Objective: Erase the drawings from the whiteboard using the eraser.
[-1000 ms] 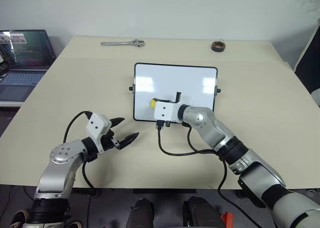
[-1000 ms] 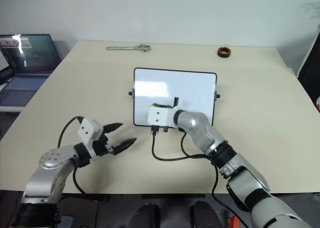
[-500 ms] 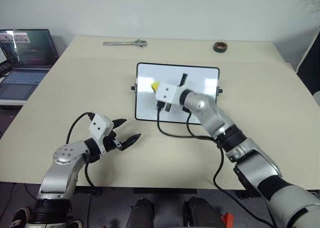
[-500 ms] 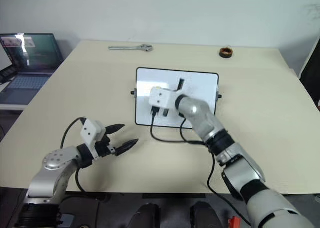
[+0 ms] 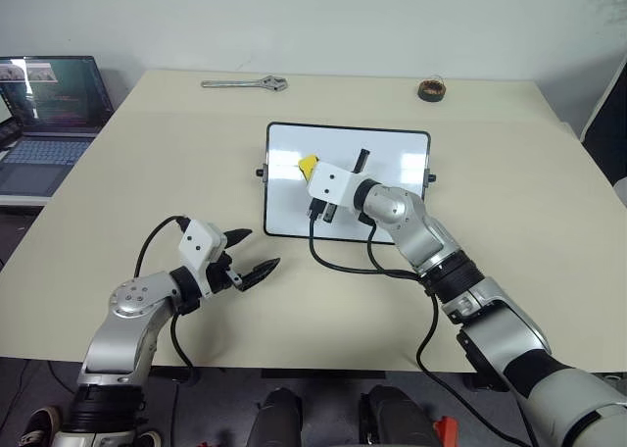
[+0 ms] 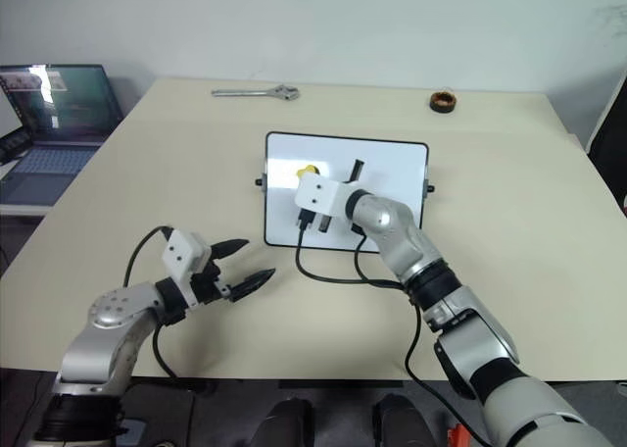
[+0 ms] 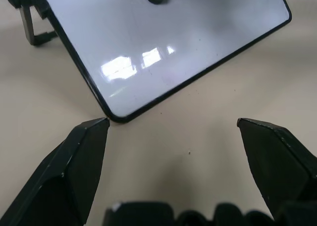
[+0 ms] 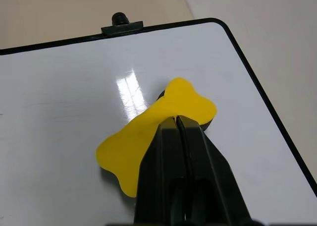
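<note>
Right wrist view: eraser [image 8: 153, 129] under closed right claw [image 8: 179, 124], on whiteboard [image 8: 59, 112].

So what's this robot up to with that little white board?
It is out to wipe the whiteboard on the table. Its right tool is shut over the yellow eraser, which lies near the board's far left corner. The left tool hangs open beside the board, holding nothing. No drawings are visible on the board.
</note>
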Tool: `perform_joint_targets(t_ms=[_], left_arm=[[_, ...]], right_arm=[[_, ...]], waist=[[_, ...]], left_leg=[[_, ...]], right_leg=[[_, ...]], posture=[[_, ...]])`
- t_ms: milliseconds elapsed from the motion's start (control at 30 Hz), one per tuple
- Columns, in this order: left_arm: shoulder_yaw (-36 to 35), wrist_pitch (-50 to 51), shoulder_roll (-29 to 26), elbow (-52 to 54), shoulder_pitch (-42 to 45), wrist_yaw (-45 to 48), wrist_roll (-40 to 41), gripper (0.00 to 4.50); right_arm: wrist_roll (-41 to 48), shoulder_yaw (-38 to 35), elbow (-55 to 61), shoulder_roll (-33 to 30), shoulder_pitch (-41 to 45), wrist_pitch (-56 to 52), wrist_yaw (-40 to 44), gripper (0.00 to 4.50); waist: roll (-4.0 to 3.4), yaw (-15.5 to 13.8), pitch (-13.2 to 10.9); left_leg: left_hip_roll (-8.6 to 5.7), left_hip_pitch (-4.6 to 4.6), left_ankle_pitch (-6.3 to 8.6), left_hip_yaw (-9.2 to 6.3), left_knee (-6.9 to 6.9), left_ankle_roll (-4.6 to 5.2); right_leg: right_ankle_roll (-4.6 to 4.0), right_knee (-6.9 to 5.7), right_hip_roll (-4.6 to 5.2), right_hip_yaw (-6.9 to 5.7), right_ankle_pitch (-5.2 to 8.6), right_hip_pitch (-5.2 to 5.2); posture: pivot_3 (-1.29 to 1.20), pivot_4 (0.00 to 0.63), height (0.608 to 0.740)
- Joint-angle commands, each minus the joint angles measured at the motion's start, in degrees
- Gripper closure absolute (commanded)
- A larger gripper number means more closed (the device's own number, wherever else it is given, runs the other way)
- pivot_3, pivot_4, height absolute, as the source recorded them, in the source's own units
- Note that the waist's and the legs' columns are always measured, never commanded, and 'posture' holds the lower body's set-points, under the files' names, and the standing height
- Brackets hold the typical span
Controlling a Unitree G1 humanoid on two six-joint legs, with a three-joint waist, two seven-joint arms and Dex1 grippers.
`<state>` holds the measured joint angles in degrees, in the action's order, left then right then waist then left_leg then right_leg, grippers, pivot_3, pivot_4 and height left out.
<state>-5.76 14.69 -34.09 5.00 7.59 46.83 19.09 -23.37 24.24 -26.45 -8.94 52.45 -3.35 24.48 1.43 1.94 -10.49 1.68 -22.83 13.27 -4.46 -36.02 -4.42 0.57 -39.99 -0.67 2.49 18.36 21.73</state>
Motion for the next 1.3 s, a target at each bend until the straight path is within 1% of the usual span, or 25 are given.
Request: perform_joint_targets(t_ms=[33,67,167,300,367,433,500,567,867,1033,1300], left_arm=[[-0.1,0.7,0.0,2.9,0.8,-0.3,0.8,0.0],[-0.1,0.9,0.0,3.2,0.8,-0.4,0.9,0.0],[-0.3,1.7,-0.2,4.0,1.0,-0.4,1.2,0.0],[-1.0,2.6,-0.7,5.2,1.4,-0.3,1.7,0.0],[-1.4,2.9,-1.3,5.8,1.7,0.2,2.2,0.0],[-1.2,2.7,-2.2,6.4,2.1,1.2,2.3,0.0],[-0.9,2.9,-2.8,6.9,2.8,2.2,2.7,0.0],[-0.4,3.1,-3.9,7.3,3.8,4.0,3.2,0.0],[0.2,3.7,-9.6,4.7,7.3,10.6,3.0,0.0],[-0.4,2.9,-10.0,2.7,8.5,10.2,2.5,0.0],[-0.7,3.8,-9.6,4.5,7.5,8.9,2.9,0.0]], right_arm=[[5.7,-4.5,4.0,2.8,-1.3,-3.3,1.0,4.49],[7.3,-5.6,4.9,3.6,-1.7,-4.3,1.4,4.49],[11.8,-8.4,10.1,5.4,-2.9,-9.4,3.2,3.91],[16.2,-11.2,20.7,6.9,-6.2,-18.4,3.9,2.48],[16.2,-12.2,25.2,8.0,-8.2,-23.0,1.1,1.8],[16.3,-12.7,27.4,9.4,-9.6,-27.1,-1.5,1.11],[16.7,-13.1,28.3,11.2,-10.7,-29.8,-3.8,1.11],[16.5,-12.2,27.9,12.1,-10.9,-30.4,-4.9,1.11],[17.2,-12.3,18.1,16.6,-6.8,-26.5,-10.3,1.11],[17.2,-13.0,10.8,16.9,-4.9,-22.4,-13.0,1.11],[17.4,-13.1,2.9,16.7,-2.0,-17.1,-14.7,1.11]], waist=[[0.0,0.0,0.0],[0.0,0.1,0.0],[-0.02,0.1,0.0],[-0.02,0.0,0.0],[-0.02,0.0,0.0],[-0.02,0.0,0.0],[-0.02,0.0,0.0],[-0.02,0.0,0.0],[-0.04,0.5,0.0],[-0.04,0.8,0.0],[-0.04,1.3,0.0]], left_leg=[[0.0,0.0,0.0,0.0,0.0,0.0],[0.01,-0.01,0.0,0.0,0.01,0.0],[0.03,-0.06,0.0,0.0,0.02,0.0],[0.04,-0.08,0.0,-0.02,0.02,0.0],[0.07,-0.09,0.0,-0.05,0.02,0.0],[0.06,-0.08,0.0,-0.05,0.02,0.0],[0.03,-0.06,0.0,-0.04,0.02,0.0],[0.0,-0.06,0.0,-0.03,0.02,0.0],[-0.02,-0.07,0.0,0.04,0.05,0.0],[-0.01,-0.09,0.0,0.02,0.05,0.0],[0.0,-0.09,0.0,0.04,0.06,0.0]], right_leg=[[0.0,0.0,0.0,0.0,0.0,0.0],[0.0,0.01,0.0,0.0,0.0,0.01],[0.0,0.0,-0.01,0.0,0.0,0.06],[0.0,0.0,0.0,0.0,0.0,0.07],[0.0,0.01,0.0,-0.02,0.0,0.06],[0.0,0.0,0.0,-0.02,0.0,0.06],[0.0,-0.01,0.0,0.0,0.0,0.06],[0.0,-0.01,-0.01,0.0,0.0,0.07],[-0.01,0.0,-0.07,0.02,0.01,0.13],[-0.01,0.01,-0.06,0.02,0.01,0.13],[-0.01,-0.01,-0.06,0.04,0.01,0.15]], posture=[[0.0,0.15,0.74],[0.0,0.15,0.74],[0.0,0.15,0.74],[0.0,0.15,0.74],[0.0,0.15,0.74],[0.0,0.15,0.74],[0.0,0.15,0.74],[0.0,0.15,0.74],[0.0,0.15,0.74],[0.0,0.15,0.74],[0.0,0.15,0.74]])
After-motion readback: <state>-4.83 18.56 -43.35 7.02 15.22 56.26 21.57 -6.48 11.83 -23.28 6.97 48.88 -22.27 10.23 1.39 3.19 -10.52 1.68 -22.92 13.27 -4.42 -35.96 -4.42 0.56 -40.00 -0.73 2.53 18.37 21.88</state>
